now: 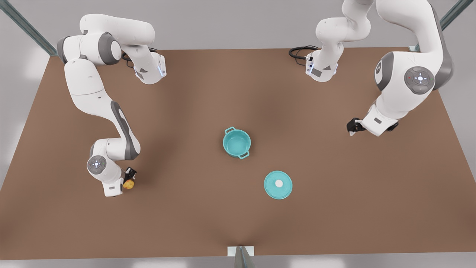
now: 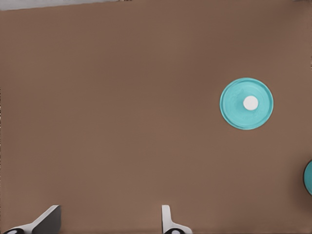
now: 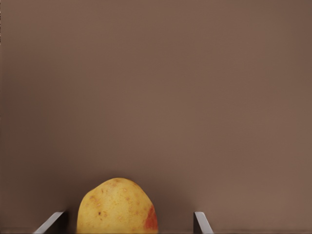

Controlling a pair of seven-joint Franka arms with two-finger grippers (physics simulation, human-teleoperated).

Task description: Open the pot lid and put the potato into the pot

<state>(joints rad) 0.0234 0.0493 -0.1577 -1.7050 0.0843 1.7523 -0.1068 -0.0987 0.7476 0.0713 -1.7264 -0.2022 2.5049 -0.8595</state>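
Potato (image 3: 117,206) sits between the spread fingers of the right gripper (image 1: 128,180), far from the uncovered pot (image 1: 237,143). Pot lid (image 1: 278,184) lies flat near the pot. Left gripper (image 1: 352,126), also spread apart, hovers well beyond the pot.

No readable text, label, brand, number or sign is found on any surface shown.
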